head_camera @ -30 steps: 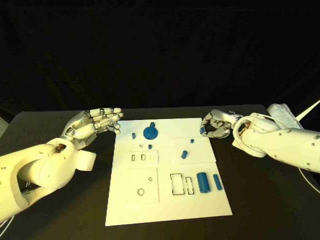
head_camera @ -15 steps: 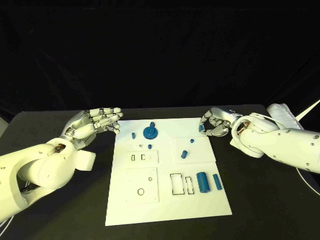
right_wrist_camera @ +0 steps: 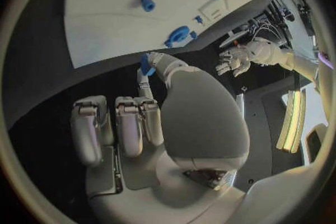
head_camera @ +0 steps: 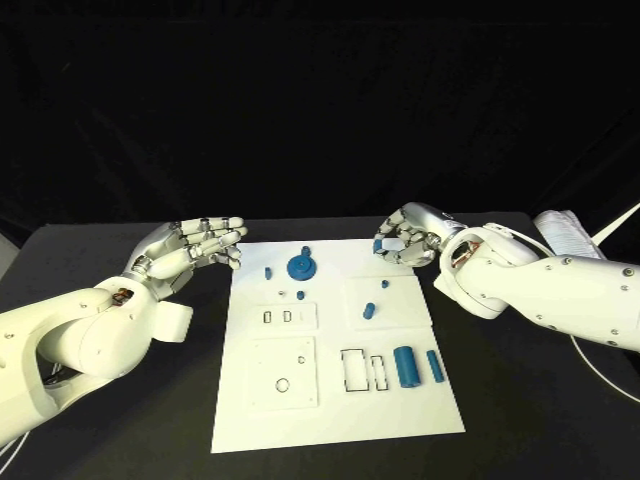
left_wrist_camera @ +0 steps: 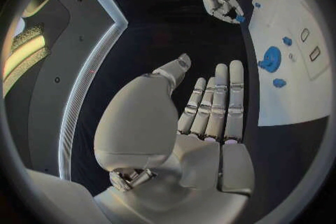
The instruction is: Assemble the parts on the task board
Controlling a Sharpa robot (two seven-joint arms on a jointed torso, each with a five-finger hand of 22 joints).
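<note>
The white task board (head_camera: 335, 400) lies mid-table. My right hand (head_camera: 411, 238) hovers over its far right corner and pinches a small blue part (head_camera: 382, 245) between thumb and finger; the right wrist view shows that part (right_wrist_camera: 145, 63) at the fingertips of the hand (right_wrist_camera: 161, 117). My left hand (head_camera: 190, 245) floats beside the far left corner, fingers partly bent and close together, holding nothing (left_wrist_camera: 203, 112). On the board lie a blue round disc (head_camera: 303, 267), several small pegs such as one near the left edge (head_camera: 268, 270), and two blue cylinders (head_camera: 404, 360) at the near right.
Outlined slots and holes (head_camera: 353, 367) mark the board's near half. A white bundle with a cable (head_camera: 565, 232) sits on the black table at the far right. Bare table surrounds the board on all sides.
My right hand has risen and moved left, from beside the board's far right edge to over its corner, carrying the small blue part. The left hand has stayed put.
</note>
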